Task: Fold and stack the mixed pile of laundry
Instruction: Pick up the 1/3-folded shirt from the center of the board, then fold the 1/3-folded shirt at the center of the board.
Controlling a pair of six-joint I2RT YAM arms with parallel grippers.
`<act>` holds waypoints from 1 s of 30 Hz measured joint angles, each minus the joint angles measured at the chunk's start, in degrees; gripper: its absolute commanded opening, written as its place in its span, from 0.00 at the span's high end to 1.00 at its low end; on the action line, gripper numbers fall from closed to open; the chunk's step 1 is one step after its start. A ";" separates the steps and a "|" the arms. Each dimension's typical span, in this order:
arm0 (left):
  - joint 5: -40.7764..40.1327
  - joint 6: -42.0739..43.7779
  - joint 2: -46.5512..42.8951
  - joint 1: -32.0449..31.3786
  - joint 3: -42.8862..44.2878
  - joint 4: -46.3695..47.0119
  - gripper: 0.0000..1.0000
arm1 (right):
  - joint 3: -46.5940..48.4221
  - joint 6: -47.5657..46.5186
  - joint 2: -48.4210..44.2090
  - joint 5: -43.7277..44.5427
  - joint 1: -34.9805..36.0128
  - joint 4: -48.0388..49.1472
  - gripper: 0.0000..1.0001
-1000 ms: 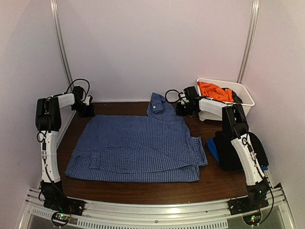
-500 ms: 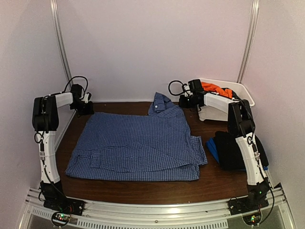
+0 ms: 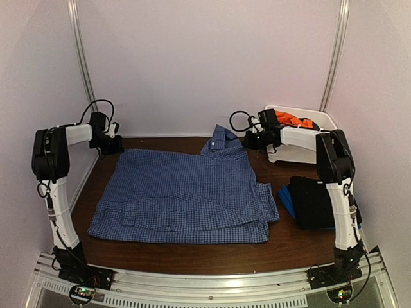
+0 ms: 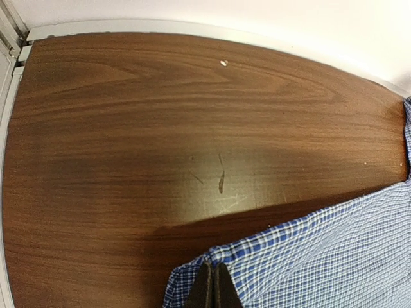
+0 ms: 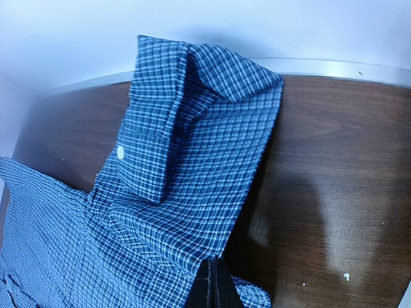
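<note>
The left arm [image 3: 58, 205] and right arm [image 3: 340, 212] rise from the near rail, elbows high, forearms angled inward; each one's jaws clamp the edge of the checked shirt [image 3: 186, 192].

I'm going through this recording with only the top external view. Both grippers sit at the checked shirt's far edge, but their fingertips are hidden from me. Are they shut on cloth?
Observer: The left wrist view shows the left gripper shut on the checked shirt at its corner hem.
Operator: And the right?
Observer: The right wrist view has the right gripper shut on the shirt's edge by the base of a sleeve.
Operator: Is that sleeve lying flat?
Observer: No, it is folded over itself, with a white button showing on its cuff.
</note>
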 measured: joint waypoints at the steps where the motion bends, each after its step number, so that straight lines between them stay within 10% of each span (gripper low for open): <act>1: 0.02 -0.07 -0.87 0.00 -1.16 0.50 1.00 | -1.36 0.02 -1.40 -0.28 0.00 0.70 1.00; 30: -9.75 -3.91 -26.23 -0.17 -35.08 11.45 1.00 | -33.46 3.43 -28.59 -2.27 4.96 12.22 1.00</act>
